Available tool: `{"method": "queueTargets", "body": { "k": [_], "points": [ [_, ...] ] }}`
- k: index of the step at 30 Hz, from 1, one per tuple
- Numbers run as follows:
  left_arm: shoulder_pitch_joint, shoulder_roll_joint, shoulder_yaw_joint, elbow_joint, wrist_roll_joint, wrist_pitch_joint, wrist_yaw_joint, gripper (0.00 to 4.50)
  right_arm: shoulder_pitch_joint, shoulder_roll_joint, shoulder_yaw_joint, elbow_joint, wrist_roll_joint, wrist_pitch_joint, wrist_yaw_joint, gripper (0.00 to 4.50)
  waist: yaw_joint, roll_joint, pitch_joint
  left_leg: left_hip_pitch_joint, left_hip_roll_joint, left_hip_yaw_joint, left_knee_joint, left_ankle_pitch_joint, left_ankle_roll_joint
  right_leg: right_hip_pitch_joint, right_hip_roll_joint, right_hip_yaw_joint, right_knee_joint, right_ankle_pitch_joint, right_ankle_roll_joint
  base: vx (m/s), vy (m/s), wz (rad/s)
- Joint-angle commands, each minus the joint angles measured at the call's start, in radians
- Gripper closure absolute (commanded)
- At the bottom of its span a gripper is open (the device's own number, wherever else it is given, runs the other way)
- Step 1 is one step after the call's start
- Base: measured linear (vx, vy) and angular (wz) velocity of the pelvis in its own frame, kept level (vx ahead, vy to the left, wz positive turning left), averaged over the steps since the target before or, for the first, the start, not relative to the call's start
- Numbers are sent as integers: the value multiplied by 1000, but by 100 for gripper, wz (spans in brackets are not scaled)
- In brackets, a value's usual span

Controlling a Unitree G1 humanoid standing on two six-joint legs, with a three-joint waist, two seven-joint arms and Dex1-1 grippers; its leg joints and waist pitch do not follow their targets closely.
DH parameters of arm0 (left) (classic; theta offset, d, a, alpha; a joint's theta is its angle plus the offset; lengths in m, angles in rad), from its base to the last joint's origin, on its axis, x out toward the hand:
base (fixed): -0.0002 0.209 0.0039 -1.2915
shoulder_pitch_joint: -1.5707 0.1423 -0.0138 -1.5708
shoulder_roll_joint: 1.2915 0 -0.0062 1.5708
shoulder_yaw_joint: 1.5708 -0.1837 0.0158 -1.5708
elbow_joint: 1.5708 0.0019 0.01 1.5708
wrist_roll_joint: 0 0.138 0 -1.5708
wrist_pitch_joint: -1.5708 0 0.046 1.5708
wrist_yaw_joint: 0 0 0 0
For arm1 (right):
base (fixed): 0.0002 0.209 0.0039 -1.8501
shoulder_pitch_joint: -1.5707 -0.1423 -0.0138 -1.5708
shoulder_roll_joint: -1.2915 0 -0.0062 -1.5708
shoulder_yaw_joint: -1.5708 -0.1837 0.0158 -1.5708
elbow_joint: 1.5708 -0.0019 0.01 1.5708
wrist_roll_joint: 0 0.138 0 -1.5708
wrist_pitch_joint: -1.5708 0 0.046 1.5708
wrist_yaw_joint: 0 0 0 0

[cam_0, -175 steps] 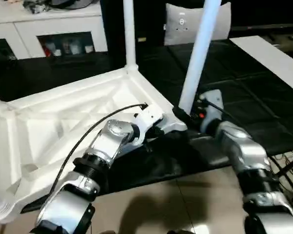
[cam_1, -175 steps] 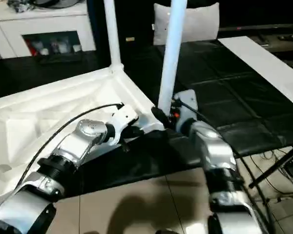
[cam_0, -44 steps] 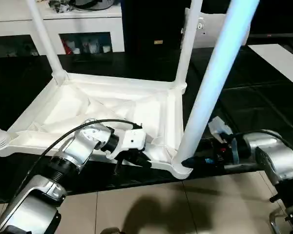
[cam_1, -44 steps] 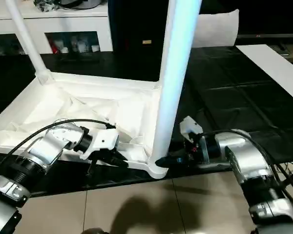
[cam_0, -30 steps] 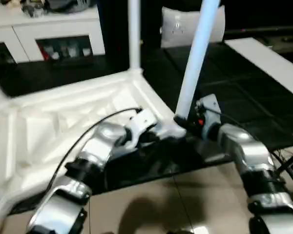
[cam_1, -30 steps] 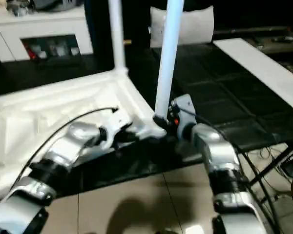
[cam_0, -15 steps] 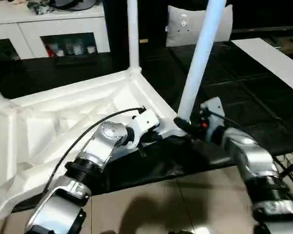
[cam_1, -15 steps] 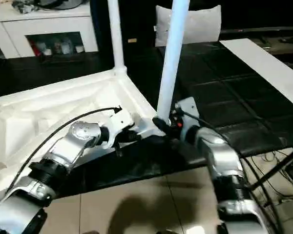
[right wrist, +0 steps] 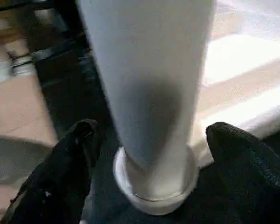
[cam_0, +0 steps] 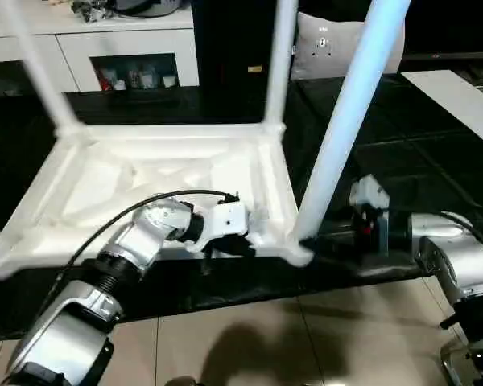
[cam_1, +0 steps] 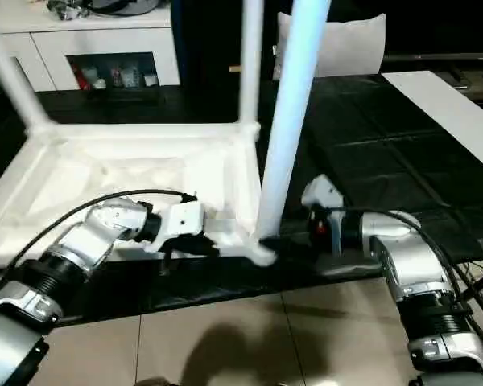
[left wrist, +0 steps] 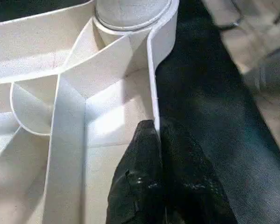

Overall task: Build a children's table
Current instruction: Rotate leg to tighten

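The table top (cam_0: 169, 173) lies upside down on the dark mat (cam_0: 402, 137), ribs up, and from where I stand three legs are upright in its corner sockets: the near leg (cam_0: 346, 121) at the corner closest to the robot's right side, a far leg (cam_0: 278, 64) at the corner behind it, and another far leg (cam_0: 34, 68) at the far corner to the robot's left. The fourth corner I cannot make out. Taking the near leg as the marker, the left gripper (left wrist: 158, 140) is just beside its socket along the near rim, its two black fingers pressed together with the thin wall of the rim pinched between them. The right gripper (right wrist: 149, 140) sits on the other side of that leg, down at its foot, with the fingers (right wrist: 79, 140) spread wide either side of the tube and not touching it. To me this looks like the seating of the near leg, with the right side letting go or resetting its hold. To do it well, I would keep the left pinch firm on the rim so the top cannot slide on the mat, and bring the right fingers in square on the tube low down, near the socket collar, so any push or twist runs straight along the leg and does not lever it sideways. A grab higher up would likely tip the whole top.
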State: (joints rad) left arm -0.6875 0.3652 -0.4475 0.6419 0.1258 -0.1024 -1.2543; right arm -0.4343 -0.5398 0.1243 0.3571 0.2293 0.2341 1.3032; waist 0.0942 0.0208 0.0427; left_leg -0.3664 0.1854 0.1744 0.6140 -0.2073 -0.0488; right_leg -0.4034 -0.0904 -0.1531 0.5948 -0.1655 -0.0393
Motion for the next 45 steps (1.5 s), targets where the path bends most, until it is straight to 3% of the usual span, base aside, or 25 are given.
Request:
{"method": "queueTargets", "body": {
  "k": [1, 5, 6, 9, 20, 24, 26, 28, 30, 31, 32, 34, 35, 38, 40, 45],
  "points": [
    [-13, 13, -53, -6, 38, -52, -72, 450, -4, -16, 5, 3, 10, -37, 52, 92, 0, -10, -70, 3, 59, -18, -66, -120, 95, 67, -81, 71, -74, -260, -142, 0, 0, 0],
    [-14, 32, -69, -9, 19, -100, -148, 450, -8, -25, 34, 5, 35, -32, 157, 126, 4, -11, -71, 4, 59, -17, -66, -118, 97, 67, -80, 72, -71, -241, -157, 0, 0, 0],
    [-10, 34, -73, -15, 11, -102, -164, 450, -5, -28, 45, -2, 42, -25, 181, 134, 5, -16, -71, 3, 59, -16, -65, -115, 101, 68, -81, 72, -70, -239, -159, 0, 0, 0],
    [-3, 34, -77, -26, 2, -104, -179, 450, -4, -26, 63, -6, 43, -18, 204, 171, 9, -13, -71, 6, 62, -17, -66, -112, 97, 66, -82, 73, -68, -243, -164, 0, 0, 0],
    [8, 22, -56, -24, -19, -91, -188, 450, -10, -6, 70, -2, 67, 2, 230, 247, 17, -17, -71, 5, 61, -16, -66, -96, 90, 66, -82, 74, -67, -243, -154, 0, 0, 0],
    [21, 8, -24, -55, -49, 2, -153, 450, 8, 8, 45, -51, 104, 71, 183, 251, 16, -17, -71, 7, 64, -15, -68, -91, 83, 68, -83, 76, -66, -252, -153, 0, 0, 0],
    [18, -21, 9, -66, -65, 88, -93, 450, 6, 34, 24, -59, 75, 123, 58, 252, 16, -15, -69, 6, 62, -16, -68, -90, 84, 65, -81, 74, -69, -264, -149, 0, 0, 0],
    [11, -49, 35, -65, -71, 143, -34, 450, -12, 75, 10, -42, 26, 143, -80, 252, 7, -12, -63, 7, 55, -16, -70, -119, 57, 62, -82, 70, -82, -348, -126, 0, 0, 0],
    [-1, -94, 75, -62, -84, 214, 54, 450, -40, 134, -17, -16, -26, 176, -263, 252, -4, -16, -63, 4, 47, -17, -70, -133, 37, 67, -82, 65, -93, -419, -88, 0, 0, 0],
    [-8, -114, 91, -56, -88, 234, 94, 450, -52, 160, -32, -5, -39, 199, -335, 253, -25, -15, -62, 1, 44, -21, -70, -132, 16, 68, -78, 59, -96, -438, -74, 0, 0, 0],
    [-13, -126, 102, -52, -91, 246, 122, 450, -61, 177, -42, 2, -47, 215, -383, 255, -30, -16, -64, 3, 42, -21, -69, -138, 16, 67, -79, 58, -99, -443, -71, 0, 0, 0],
    [-23, -150, 117, -33, -81, 236, 192, 450, -73, 229, -71, 2, -54, 251, -498, 255, -48, -15, -65, 2, 40, -20, -66, -143, 28, 64, -77, 60, -100, -426, -79, 0, 0, 0],
    [-23, -151, 118, -32, -81, 235, 193, 450, -73, 230, -72, 2, -54, 252, -500, 255, -56, -18, -67, -5, 38, -21, -65, -129, 39, 70, -76, 60, -97, -398, -82, 0, 0, 0],
    [-39, -174, 124, 2, -50, 188, 275, 450, -60, 275, -90, -27, -58, 274, -585, 255, -57, -19, -70, -2, 39, -17, -63, -103, 64, 65, -74, 64, -93, -354, -92, 0, 0, 0],
    [-47, -181, 122, 18, -31, 174, 309, 450, -51, 288, -103, -38, -61, 273, -623, 201, -49, -17, -72, -3, 41, -17, -64, -68, 83, 67, -74, 66, -85, -299, -106, 0, 0, 0],
    [-53, -174, 124, 30, -8, 125, 325, 450, -4, 287, -114, -106, -81, 245, -663, 162, -41, -8, -75, 2, 51, -18, -65, -49, 90, 66, -77, 72, -71, -178, -146, 0, 0, 0]
  ]
}}
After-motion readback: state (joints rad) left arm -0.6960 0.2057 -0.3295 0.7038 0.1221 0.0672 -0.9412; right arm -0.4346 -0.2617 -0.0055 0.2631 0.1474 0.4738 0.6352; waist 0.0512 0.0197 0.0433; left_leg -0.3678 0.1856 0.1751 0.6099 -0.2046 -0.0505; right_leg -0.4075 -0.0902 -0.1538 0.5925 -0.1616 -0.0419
